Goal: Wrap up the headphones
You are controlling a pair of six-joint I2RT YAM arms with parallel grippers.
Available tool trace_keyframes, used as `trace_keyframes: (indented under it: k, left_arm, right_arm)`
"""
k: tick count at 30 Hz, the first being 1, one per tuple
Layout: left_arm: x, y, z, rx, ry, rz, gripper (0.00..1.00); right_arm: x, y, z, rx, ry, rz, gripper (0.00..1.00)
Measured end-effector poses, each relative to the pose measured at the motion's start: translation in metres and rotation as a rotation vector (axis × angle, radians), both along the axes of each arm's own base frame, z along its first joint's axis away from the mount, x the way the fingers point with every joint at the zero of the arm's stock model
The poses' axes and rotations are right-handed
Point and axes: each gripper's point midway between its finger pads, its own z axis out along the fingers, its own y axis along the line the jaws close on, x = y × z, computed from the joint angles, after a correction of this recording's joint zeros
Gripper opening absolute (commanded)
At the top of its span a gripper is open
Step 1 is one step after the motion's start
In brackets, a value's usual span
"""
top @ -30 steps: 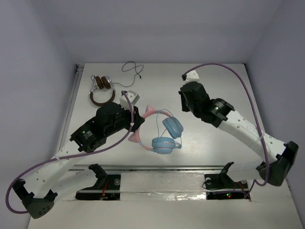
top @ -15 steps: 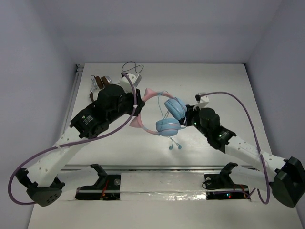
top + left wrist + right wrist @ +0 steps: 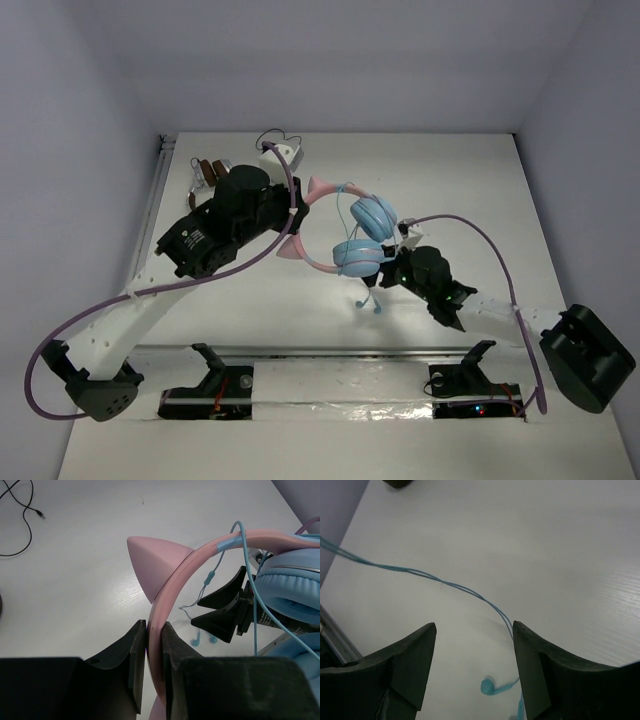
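Two sets of headphones are showing. The pink and blue headphones [image 3: 370,215] are hanging over the middle of the table [image 3: 480,190], carried by the left gripper [image 3: 295,227]. Its two fingers [image 3: 135,650] are clenching the pink headband [image 3: 172,587] between them.

Two cat ears are standing on that band. One [image 3: 320,186] is sitting on the far side of the grip and the other [image 3: 290,250] on the near side. Two light-blue cups [image 3: 357,257] are sitting close together just right of the grip, one nearer than the other.

One thin blue cable [image 3: 372,290] is dropping from the cups toward the table. It is ending in two small blue tips [image 3: 197,640], which are lying side by side low down.

The right gripper [image 3: 386,276] is hovering just below the near cup with its two fingers released and spread wide. In the right wrist view the cable [image 3: 420,572] is showing as two strands running side by side. They are passing across the gap and close to one finger [image 3: 540,670]. Whether they are touching it cannot be told.

The brown headphones [image 3: 205,172] are lying at the far left of the table, partly hidden behind the left arm. One black cable [image 3: 275,137] is looping beside them, well apart from the blue one.
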Motion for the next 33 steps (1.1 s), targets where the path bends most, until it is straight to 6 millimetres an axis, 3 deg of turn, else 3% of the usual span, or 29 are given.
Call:
trace_keyframes:
  k: [7, 19, 20, 21, 22, 24, 25, 33]
  left_arm:
    - [0.000, 0.000, -0.001, 0.004, 0.003, 0.001, 0.00]
    - [0.001, 0.000, 0.008, -0.006, -0.015, 0.001, 0.00]
    - [0.001, 0.000, 0.008, -0.003, -0.015, 0.000, 0.00]
    - [0.001, 0.001, 0.009, -0.001, -0.015, 0.000, 0.00]
    - [0.001, 0.001, 0.010, 0.001, -0.016, -0.001, 0.00]
    - [0.002, 0.001, 0.013, 0.003, -0.019, 0.000, 0.00]
    - [0.002, 0.002, 0.014, 0.005, -0.021, 0.002, 0.00]
    - [0.016, 0.012, 0.033, 0.089, -0.054, 0.056, 0.00]
  right_arm:
    - [0.003, 0.004, -0.040, -0.040, 0.127, -0.021, 0.66]
    - [0.002, 0.009, -0.084, -0.048, 0.265, -0.050, 0.57]
    - [0.003, 0.010, -0.084, -0.043, 0.265, -0.052, 0.53]
    - [0.004, 0.011, -0.085, -0.038, 0.268, -0.054, 0.36]
    - [0.004, 0.012, -0.086, -0.034, 0.270, -0.053, 0.26]
    - [0.005, 0.014, -0.089, -0.019, 0.285, -0.060, 0.04]
    - [0.005, 0.014, -0.091, -0.014, 0.293, -0.065, 0.00]
    - [0.001, 0.003, -0.085, 0.067, 0.319, -0.148, 0.00]
